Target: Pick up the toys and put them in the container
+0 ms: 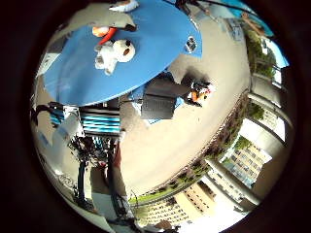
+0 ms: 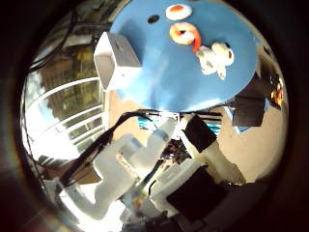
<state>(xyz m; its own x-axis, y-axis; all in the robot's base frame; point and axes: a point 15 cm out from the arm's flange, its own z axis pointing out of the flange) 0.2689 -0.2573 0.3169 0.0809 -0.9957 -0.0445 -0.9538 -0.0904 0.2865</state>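
A round blue table [image 2: 164, 82] lies well below my palm. On it stand a white box-shaped container [image 2: 116, 60], a fried-egg toy [image 2: 178, 11], an orange shrimp toy [image 2: 184, 34] and a white plush dog [image 2: 215, 58]. The dog lies right beside the shrimp; the container is apart from them, near the table's edge. My right hand [image 2: 159, 169] hangs high above the table, its white and black fingers loosely extended with nothing in them. All the toys rest on the cloth, none inside the container.
An open black laptop [image 1: 160, 99] stands over the tan floor beside the table, with an orange and black object [image 1: 200, 92] a little past it. A small dark round thing [image 1: 191, 44] sits near the table's rim. A railing [image 1: 228, 170] and buildings lie beyond.
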